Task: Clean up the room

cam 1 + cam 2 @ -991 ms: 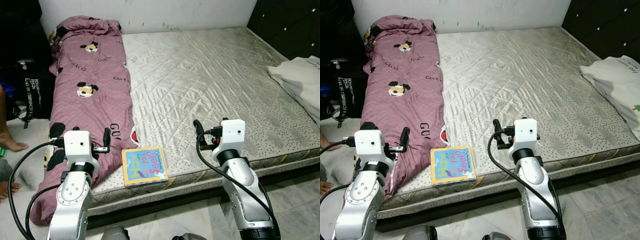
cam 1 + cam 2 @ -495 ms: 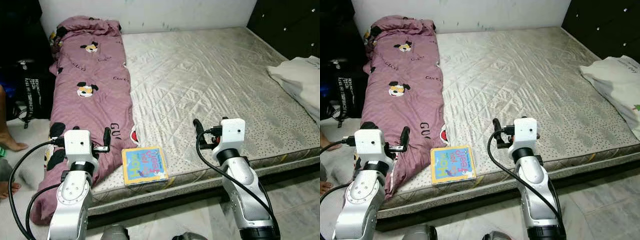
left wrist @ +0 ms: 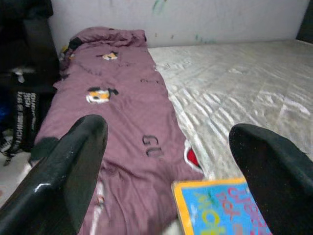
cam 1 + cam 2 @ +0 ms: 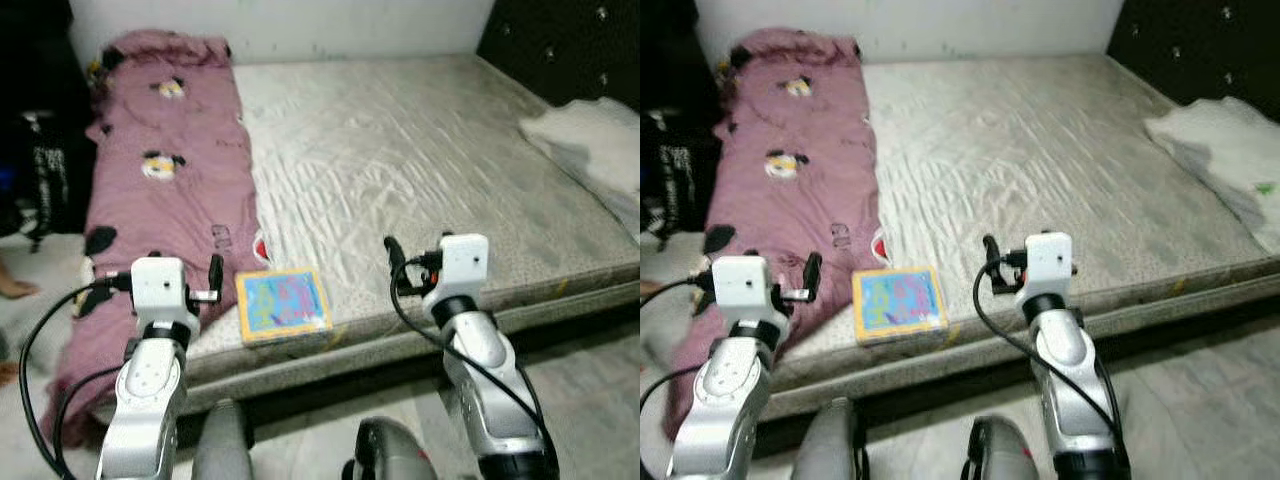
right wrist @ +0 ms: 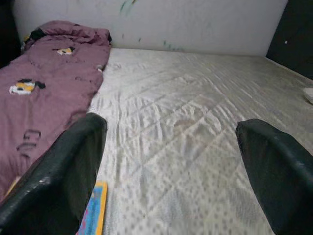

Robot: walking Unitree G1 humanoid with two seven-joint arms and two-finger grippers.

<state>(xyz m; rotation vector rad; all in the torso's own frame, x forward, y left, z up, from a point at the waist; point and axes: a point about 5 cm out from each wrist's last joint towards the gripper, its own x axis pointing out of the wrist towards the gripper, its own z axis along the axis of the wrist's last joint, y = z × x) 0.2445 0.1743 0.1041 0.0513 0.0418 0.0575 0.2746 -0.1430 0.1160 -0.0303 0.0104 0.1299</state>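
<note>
A colourful children's board book [image 4: 283,304] with a yellow border lies flat near the front edge of the bare quilted mattress [image 4: 400,150]. A purple cartoon-print blanket [image 4: 160,170] runs along the bed's left side and hangs over its front corner. My left gripper [image 4: 213,272] is open in the air just left of the book, above the blanket's edge. My right gripper [image 4: 392,250] is open to the right of the book, over the mattress front. The book's corner [image 3: 220,208] lies just right of the left fingers [image 3: 73,166]. Both eye views are blurred.
A white cloth [image 4: 585,135] lies on the bed's far right, by a dark tufted headboard [image 4: 560,40]. A black bag [image 4: 45,165] stands on the floor left of the bed, with a person's foot [image 4: 15,288] beside it. My knees [image 4: 225,450] show over pale tiles.
The whole picture has shifted and blurred, so the camera has moved; my knees have come into view at the bottom. Both grippers hold the same open pose beside the book.
</note>
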